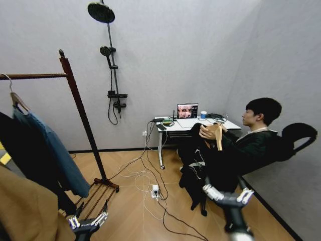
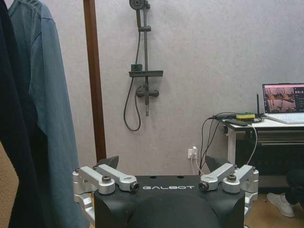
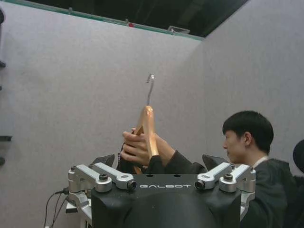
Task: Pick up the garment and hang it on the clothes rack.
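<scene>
The garment [image 1: 196,159], a black top on a light wooden hanger [image 1: 216,134], hangs from the hands of a person seated at the right. In the right wrist view the hanger [image 3: 147,124] stands upright in those hands, beyond my right gripper [image 3: 159,161], which is open and empty. That right gripper [image 1: 225,194] sits low, just in front of the person. The clothes rack [image 1: 76,98] stands at the left, its bar [image 1: 32,76] reaching left. My left gripper [image 1: 88,221] is low near the rack's foot, open and empty [image 2: 161,164], facing the rack post [image 2: 95,80].
A blue-teal jacket [image 1: 52,150] and a black coat [image 1: 20,160] hang on the rack, with tan fabric [image 1: 25,211] at the lower left. Behind stand a wall shower [image 1: 111,65] and a desk [image 1: 193,123] with a laptop. Cables and a power strip [image 1: 155,191] lie on the floor.
</scene>
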`<state>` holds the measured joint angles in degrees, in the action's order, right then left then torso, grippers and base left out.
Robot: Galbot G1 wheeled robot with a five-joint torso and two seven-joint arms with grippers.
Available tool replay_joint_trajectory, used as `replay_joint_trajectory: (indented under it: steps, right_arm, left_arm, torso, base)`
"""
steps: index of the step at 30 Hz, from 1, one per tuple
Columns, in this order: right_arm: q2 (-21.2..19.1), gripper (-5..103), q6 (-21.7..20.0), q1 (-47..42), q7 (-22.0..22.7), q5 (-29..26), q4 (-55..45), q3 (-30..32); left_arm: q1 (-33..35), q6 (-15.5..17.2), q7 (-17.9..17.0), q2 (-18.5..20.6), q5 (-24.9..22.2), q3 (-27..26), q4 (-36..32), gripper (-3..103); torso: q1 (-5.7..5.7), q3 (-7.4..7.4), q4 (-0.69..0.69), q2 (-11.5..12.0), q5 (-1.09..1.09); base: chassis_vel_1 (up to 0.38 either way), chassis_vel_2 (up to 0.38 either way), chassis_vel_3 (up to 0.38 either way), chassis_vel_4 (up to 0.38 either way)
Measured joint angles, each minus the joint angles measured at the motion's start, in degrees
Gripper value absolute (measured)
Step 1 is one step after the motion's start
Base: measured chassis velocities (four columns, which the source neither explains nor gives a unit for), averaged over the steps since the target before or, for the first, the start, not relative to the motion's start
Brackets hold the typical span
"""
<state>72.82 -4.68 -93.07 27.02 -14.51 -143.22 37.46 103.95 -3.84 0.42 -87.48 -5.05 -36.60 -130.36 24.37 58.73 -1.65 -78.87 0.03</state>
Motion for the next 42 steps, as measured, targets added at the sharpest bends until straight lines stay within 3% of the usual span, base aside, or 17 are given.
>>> replay_joint_trajectory:
  steps: [2, 3, 5, 16, 23, 25, 26, 27, 29, 32, 39, 42]
  right_arm:
    - [-2.6, 100, -3.0, 6.3, -4.5, -10.4, 1.1, 6.9]
    - [-2.6, 100, -3.0, 6.3, -4.5, -10.4, 1.1, 6.9]
    - [-5.4, 100, -5.3, 10.9, -8.0, -15.6, 5.4, 8.8]
    - [-16.0, 100, -8.3, 27.6, -12.8, -21.4, 19.6, 5.7]
    - [-17.7, 101, -9.7, 31.9, -12.4, -20.9, 22.5, 3.6]
    - [-18.1, 90, -9.7, 32.1, -12.5, -20.5, 23.5, 3.6]
    - [-18.1, 90, -9.7, 32.1, -12.5, -20.5, 23.5, 3.6]
    - [-18.3, 80, -9.7, 32.2, -12.6, -20.4, 23.8, 3.6]
    - [-18.5, 80, -9.6, 32.2, -12.7, -20.4, 24.0, 3.6]
    - [-18.9, 63, -9.1, 32.4, -13.4, -20.4, 24.2, 3.7]
    - [-19.2, 41, -8.3, 33.0, -14.1, -20.3, 24.5, 3.6]
    - [-19.0, 25, -8.1, 33.0, -13.8, -20.3, 24.3, 3.5]
  left_arm:
    - [0.0, 0.0, 0.0, 0.0, 0.0, 0.0, 0.0, 100]
    - [0.0, 0.0, 0.0, 0.0, 0.0, 0.0, 0.0, 100]
    - [0.0, 0.0, 0.0, 0.0, 0.0, 0.0, 0.0, 100]
    - [0.0, 0.0, 0.0, 0.0, 0.0, 0.0, 0.0, 100]
    - [0.0, 0.0, 0.0, 0.0, 0.0, 0.0, 0.0, 100]
    - [0.0, 0.0, 0.0, 0.0, 0.0, 0.0, 0.0, 100]
    - [0.0, 0.0, 0.0, 0.0, 0.0, 0.0, 0.0, 100]
    - [0.0, 0.0, 0.0, 0.0, 0.0, 0.0, 0.0, 100]
    - [0.0, 0.0, 0.0, 0.0, 0.0, 0.0, 0.0, 100]
    - [0.0, 0.0, 0.0, 0.0, 0.0, 0.0, 0.0, 100]
    - [0.0, 0.0, 0.0, 0.0, 0.0, 0.0, 0.0, 100]
    - [0.0, 0.0, 0.0, 0.0, 0.0, 0.0, 0.0, 100]
  torso:
    - [0.0, -0.01, 0.0, 0.0, -0.04]
    - [0.0, -0.01, 0.0, 0.0, -0.04]
    - [0.0, 0.0, -0.01, 0.0, 0.01]
    - [0.0, 0.0, 0.01, 0.0, -0.02]
    - [0.0, 0.0, -0.01, 0.0, -0.03]
    - [0.0, -0.01, -0.02, 0.0, -0.02]
    - [0.0, -0.01, -0.02, 0.0, -0.02]
    - [0.0, 0.0, -0.02, 0.0, -0.02]
    - [0.0, -0.01, -0.02, 0.0, -0.02]
    - [0.0, -0.01, -0.02, 0.0, -0.02]
    - [0.0, -0.01, -0.01, 0.0, -0.03]
    - [0.0, -0.01, 0.0, 0.0, -0.03]
  base:
    - [0.0, 0.0, 0.0, 0.0]
    - [0.0, 0.0, 0.0, 0.0]
    - [0.0, 0.0, 0.0, 0.0]
    - [0.0, 0.0, 0.0, 0.0]
    - [0.0, 0.0, 0.0, 0.0]
    - [0.0, 0.0, 0.0, 0.0]
    - [0.0, 0.0, 0.0, 0.0]
    - [0.0, 0.0, 0.0, 0.0]
    - [0.0, 0.0, 0.0, 0.0]
    - [0.0, 0.0, 0.0, 0.0]
    - [0.0, 0.0, 0.0, 0.0]
    - [0.0, 0.0, 0.0, 0.0]
